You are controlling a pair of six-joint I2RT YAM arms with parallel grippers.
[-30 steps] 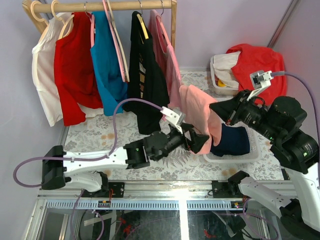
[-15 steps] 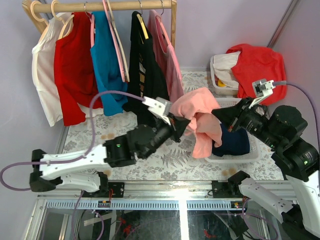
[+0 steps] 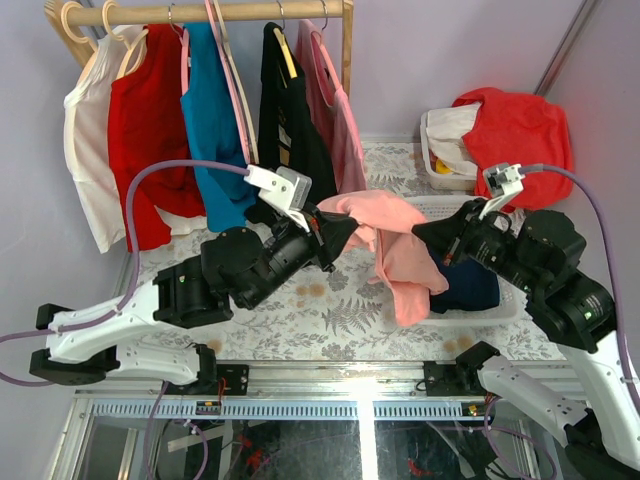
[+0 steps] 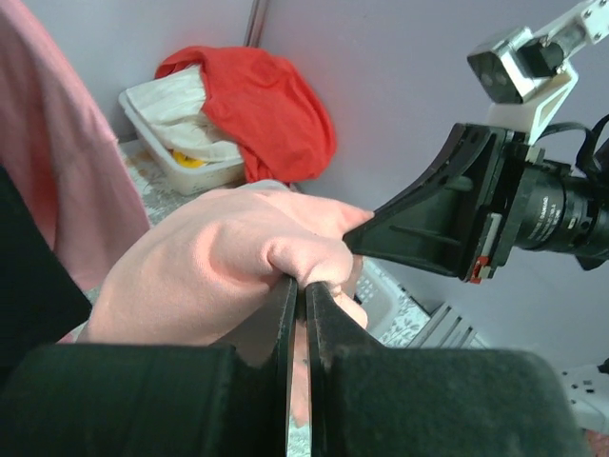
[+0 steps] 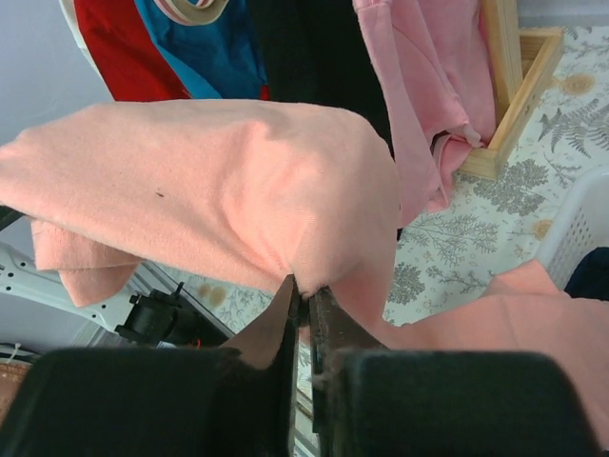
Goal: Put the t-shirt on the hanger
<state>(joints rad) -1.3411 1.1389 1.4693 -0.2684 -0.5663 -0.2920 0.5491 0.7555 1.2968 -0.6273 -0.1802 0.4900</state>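
the t-shirt (image 3: 400, 250) is held up above the desk (image 3: 340, 320), one fold pinched in the left claw (image 4: 297, 297), another pinched in the right claw (image 5: 303, 297).

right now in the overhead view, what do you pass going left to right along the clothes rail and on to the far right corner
white top → red shirt → blue top → black garment → pale pink top → white bin → red cloth

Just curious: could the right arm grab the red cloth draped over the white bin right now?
Probably not: the right tool is shut on the t-shirt, which the left tool also pinches.
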